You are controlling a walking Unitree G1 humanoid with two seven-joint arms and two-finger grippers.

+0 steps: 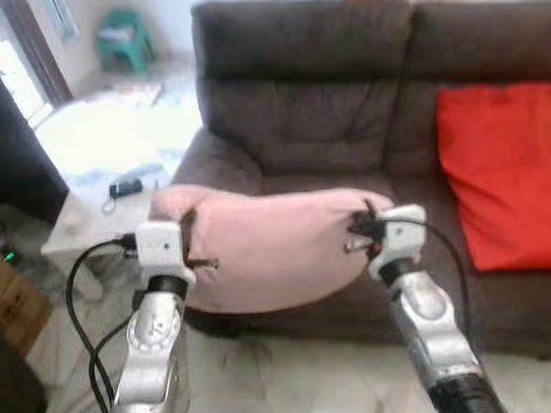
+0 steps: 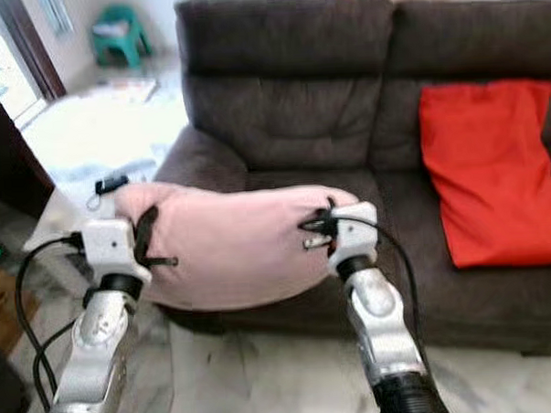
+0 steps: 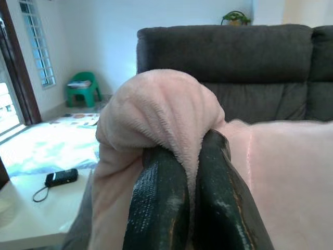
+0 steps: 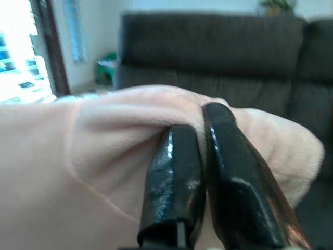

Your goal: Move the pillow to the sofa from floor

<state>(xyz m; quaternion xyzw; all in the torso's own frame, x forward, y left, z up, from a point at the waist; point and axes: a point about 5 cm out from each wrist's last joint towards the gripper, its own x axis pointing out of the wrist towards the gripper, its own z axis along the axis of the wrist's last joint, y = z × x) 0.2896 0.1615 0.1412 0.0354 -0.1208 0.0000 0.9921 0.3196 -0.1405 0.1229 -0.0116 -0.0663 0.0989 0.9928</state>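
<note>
We held both our silver arms out in front, left gripper [image 1: 193, 239] pinched tight on the pillow [image 1: 273, 248], right gripper [image 1: 359, 228] pinched tight on its other end

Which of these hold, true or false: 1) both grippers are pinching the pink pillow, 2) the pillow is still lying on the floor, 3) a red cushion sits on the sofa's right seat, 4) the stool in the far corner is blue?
1) True. The left gripper and the right gripper are each shut on an end of the pink pillow.
2) False. The pillow hangs between the two grippers, in front of the seat of the dark sofa.
3) True. The red cushion leans against the backrest on the robot's right.
4) False. The stool is green.
</note>
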